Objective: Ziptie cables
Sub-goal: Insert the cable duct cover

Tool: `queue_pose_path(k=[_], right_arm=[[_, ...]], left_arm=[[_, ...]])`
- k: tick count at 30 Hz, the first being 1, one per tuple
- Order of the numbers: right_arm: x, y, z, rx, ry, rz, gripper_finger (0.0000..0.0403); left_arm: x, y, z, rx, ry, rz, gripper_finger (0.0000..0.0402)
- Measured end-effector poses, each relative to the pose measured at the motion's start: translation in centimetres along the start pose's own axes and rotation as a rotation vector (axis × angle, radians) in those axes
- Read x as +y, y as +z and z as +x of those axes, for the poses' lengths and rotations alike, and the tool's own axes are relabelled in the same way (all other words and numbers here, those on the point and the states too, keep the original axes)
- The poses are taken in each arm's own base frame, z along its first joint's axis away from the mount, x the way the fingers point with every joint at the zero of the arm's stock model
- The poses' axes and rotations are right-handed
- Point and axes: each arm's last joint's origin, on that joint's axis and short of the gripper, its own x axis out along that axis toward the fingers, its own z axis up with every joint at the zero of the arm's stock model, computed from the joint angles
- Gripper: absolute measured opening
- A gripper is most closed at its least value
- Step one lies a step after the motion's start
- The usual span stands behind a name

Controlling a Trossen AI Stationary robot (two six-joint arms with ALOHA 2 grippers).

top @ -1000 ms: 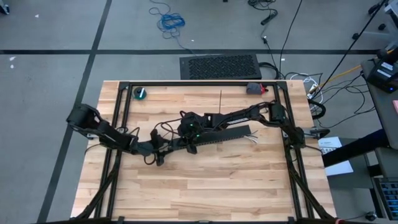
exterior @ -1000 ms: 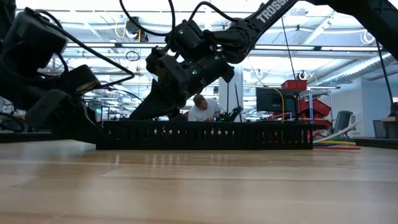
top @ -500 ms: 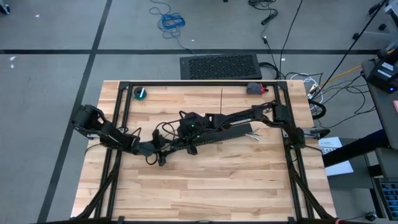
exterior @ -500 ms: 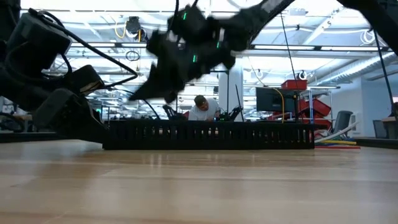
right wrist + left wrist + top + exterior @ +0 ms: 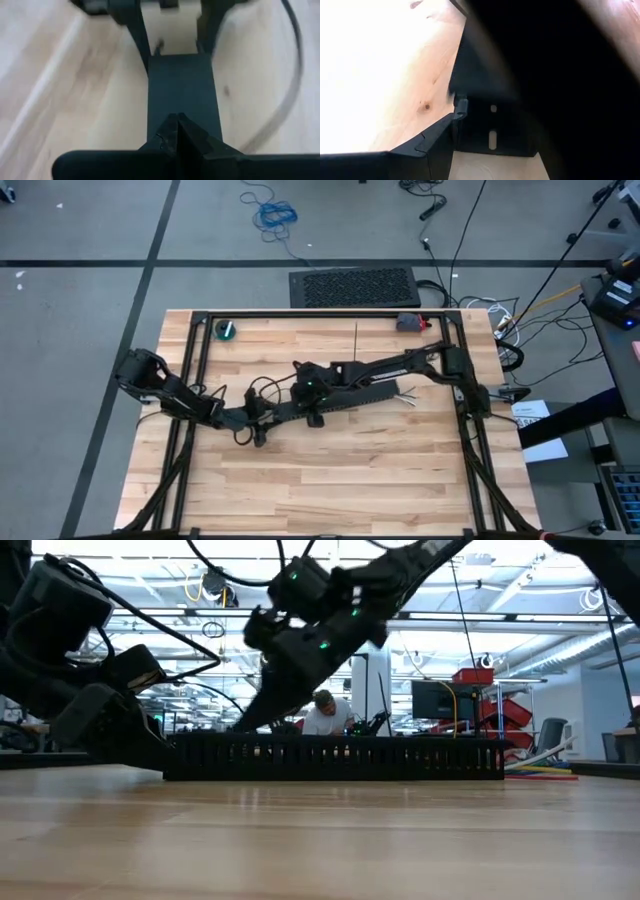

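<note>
- The desk (image 5: 330, 470) is pale butcher-block wood with a black frame along its edges, standing on a grey floor crossed by dark lines.
- A long black slotted duct (image 5: 352, 398) lies across the middle of the desk; it serves as the landmark here.
- The cables (image 5: 408, 397) show only as light wire ends poking from the duct's right end; in the low view yellow and red strands (image 5: 545, 772) trail on the desk past that same end.
- A ziptie (image 5: 356, 343), thin and straight, sticks up from the duct, above the wood.
- The left end effector (image 5: 290, 412) is at the duct's left end, its fingers apart and closed round that end of the duct; the left wrist view shows the black channel filling the gap.
- The right end effector (image 5: 300, 402) hangs over the duct's left part, just beside the left one, with its fingers clenched tip to tip on nothing that can be made out; a thin dark loop curves over the wood beside it.
- A small teal round thing (image 5: 227, 330) sits far behind the duct's left end, and a dark grey piece (image 5: 408, 322) far behind its right end.
- Beyond the desk lie a black mat (image 5: 355, 286) and a blue cord (image 5: 272, 215) on the floor.
- Behind the duct in the low view is a bright workshop with ceiling lights, a monitor, red equipment, and a person (image 5: 325, 716) bent over work.
</note>
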Motion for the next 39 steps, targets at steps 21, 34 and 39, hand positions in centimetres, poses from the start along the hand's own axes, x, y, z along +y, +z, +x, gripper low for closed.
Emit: queue_pose_path(k=[21, 34, 39], right_arm=[[-0.4, -0.3, -0.1, 0.057, -0.012, 0.041, 0.0], [0.0, 0.9, -0.4, 0.009, -0.022, 0.001, 0.0002], [1.1, 2.5, -2.3, -0.031, -0.029, -0.063, 0.0036]], left_arm=[[0.0, -0.1, 0.0, 0.011, -0.003, -0.017, 0.0242], [0.0, -0.1, 0.0, 0.01, -0.003, -0.013, 0.025], [-0.1, 0.2, -0.1, -0.009, -0.016, -0.006, 0.0284]])
